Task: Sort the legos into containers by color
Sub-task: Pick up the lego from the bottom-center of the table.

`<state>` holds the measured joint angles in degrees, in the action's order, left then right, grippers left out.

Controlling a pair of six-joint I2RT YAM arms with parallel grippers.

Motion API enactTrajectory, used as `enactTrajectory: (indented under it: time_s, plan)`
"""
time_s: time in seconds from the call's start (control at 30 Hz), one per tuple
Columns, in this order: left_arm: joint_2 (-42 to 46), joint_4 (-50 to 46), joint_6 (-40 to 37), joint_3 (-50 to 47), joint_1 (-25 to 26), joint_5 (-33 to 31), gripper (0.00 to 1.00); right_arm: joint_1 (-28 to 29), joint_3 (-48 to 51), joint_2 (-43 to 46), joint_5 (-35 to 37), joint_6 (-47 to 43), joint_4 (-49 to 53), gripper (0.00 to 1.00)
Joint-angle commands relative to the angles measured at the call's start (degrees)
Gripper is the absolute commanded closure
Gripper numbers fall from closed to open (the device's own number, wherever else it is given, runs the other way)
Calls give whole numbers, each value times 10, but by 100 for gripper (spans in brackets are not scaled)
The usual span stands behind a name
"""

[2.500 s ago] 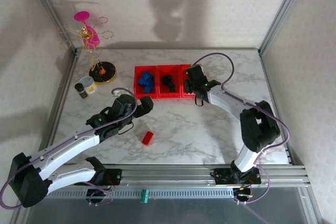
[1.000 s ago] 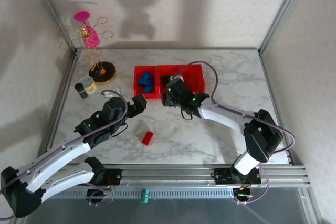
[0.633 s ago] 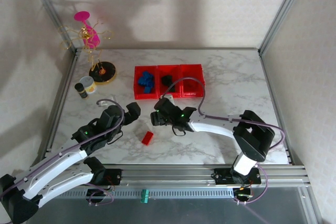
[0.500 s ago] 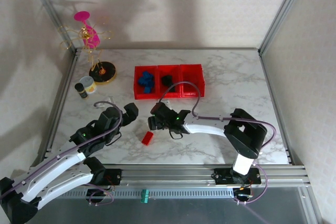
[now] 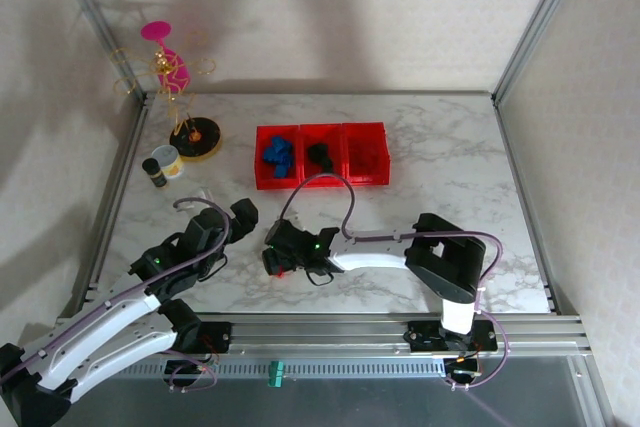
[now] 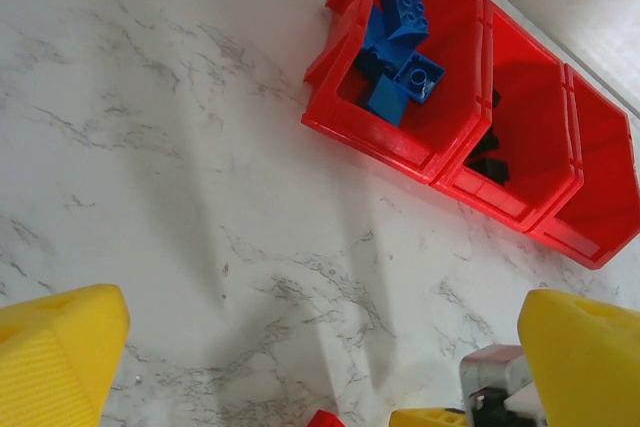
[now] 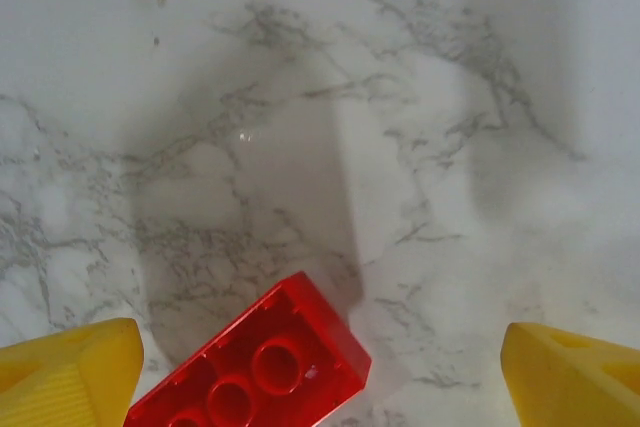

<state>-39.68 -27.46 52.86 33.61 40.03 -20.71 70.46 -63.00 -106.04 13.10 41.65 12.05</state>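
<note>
On the table, 3 joined bins sit at the far side. The right gripper hangs wide open over 1 loose red brick near the arms. Pickup step, I judge: it must lower, straddle, close. The left gripper gapes empty.

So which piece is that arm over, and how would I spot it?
Find the row of three red bins at the back. Nearer the front, one red brick lies on bare marble under the open right gripper, alone outside the bins.
</note>
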Motion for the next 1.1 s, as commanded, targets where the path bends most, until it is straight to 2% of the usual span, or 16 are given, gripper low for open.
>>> enactTrajectory:
  time_s: [0.0, 0.13, 0.3, 0.53, 0.77, 0.9, 1.07]
  plan:
    - [6, -24, 17, -1, -2, -16, 0, 15, -16, -16, 20, 13, 48, 8]
    - [7, -26, 19, -1, -3, -14, 0, 18, 15, 10, 27, 22, 70, 13]
    - [6, -19, 20, -1, -3, -10, 0, 18, 45, 46, 44, 30, 108, 26]
    - [-13, -5, 17, 6, -3, -3, 0, 18, 21, 23, 38, 2, 75, 46]
    - [-11, -14, 13, 11, -3, -5, 0, 9, 12, 9, 33, -25, 61, 57]
    - [-12, -9, 11, 10, -4, -4, 1, 3, 14, 24, 35, -30, 67, 67]
    - [-32, 15, 6, 17, -4, 17, 0, -14, 31, 59, 20, -31, 50, 74]
